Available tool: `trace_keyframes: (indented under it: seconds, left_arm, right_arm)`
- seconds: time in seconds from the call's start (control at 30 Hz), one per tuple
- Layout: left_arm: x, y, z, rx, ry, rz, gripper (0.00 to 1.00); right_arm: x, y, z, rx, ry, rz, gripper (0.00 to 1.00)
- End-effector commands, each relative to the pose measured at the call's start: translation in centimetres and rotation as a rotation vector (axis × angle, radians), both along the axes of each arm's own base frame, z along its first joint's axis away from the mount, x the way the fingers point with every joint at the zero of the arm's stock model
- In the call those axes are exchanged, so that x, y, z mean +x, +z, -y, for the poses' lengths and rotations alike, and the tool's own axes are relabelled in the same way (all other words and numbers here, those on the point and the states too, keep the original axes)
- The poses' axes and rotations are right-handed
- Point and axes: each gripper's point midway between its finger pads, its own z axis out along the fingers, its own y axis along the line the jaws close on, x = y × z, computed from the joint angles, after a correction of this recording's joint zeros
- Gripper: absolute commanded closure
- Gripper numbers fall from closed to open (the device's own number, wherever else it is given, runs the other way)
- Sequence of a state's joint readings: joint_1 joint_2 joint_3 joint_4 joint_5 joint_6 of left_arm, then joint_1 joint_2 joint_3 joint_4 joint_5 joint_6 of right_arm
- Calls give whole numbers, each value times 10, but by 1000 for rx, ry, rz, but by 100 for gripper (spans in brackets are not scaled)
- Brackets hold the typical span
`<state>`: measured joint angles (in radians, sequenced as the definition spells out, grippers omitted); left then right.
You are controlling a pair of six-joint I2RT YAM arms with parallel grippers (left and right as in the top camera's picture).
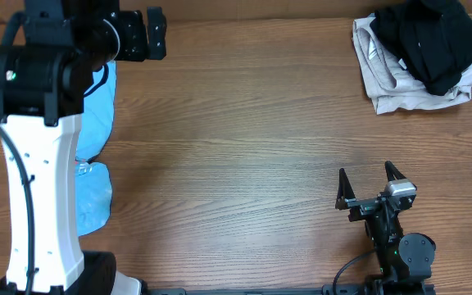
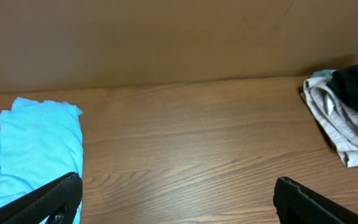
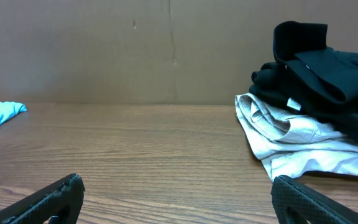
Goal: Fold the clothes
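Note:
The clothes lie in two places. A black garment (image 1: 428, 37) sits crumpled on a beige one (image 1: 400, 86) at the table's far right corner. The same black garment (image 3: 316, 68) and beige one (image 3: 297, 137) fill the right of the right wrist view. A light blue garment (image 1: 97, 106) lies at the left, partly under the left arm (image 1: 43, 147). My right gripper (image 1: 366, 174) is open near the front edge, well short of the pile. My left gripper (image 2: 178, 186) is open over bare wood, with the light blue garment (image 2: 39, 146) by its left finger.
The wooden table (image 1: 236, 139) stretches between the two heaps. A brown wall (image 3: 135, 50) backs the table's far edge. The left arm's white column hides part of the table's left side from above.

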<state>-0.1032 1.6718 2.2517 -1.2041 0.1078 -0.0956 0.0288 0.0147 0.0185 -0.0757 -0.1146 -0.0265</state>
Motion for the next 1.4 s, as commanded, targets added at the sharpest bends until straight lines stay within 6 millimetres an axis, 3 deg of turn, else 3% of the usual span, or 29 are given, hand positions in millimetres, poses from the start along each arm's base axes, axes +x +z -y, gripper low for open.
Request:
trace_keyframes:
  seconds: [0.0,0.3,0.43,0.6,0.77,1.0,1.37]
  left_arm:
    - [-8,10,-1,2,2,26,0]
    - [-9,8,-1,2,1,15,0]
    - [1,4,0,-1,0,46,0]
    - [22,-16,3,-9,-1,118,0]
    - [27,-47,4,-17,-4,174,0]
    - [13,-89,2,-23,-2,281,0]
    - [-41,-157,-11,-10,30,408,0]
  right_arm:
    - [0,-2,0,5,-3,4,0]
    - [0,-2,0,5,-3,3,0]
    - [0,-2,0,5,-3,3,0]
    - [0,-2,0,5,-3,3,0]
    - [0,-2,0,5,-3,3,0]
    - [0,-2,0,5,-3,3,0]
    - [0,-2,0,5,-3,3,0]
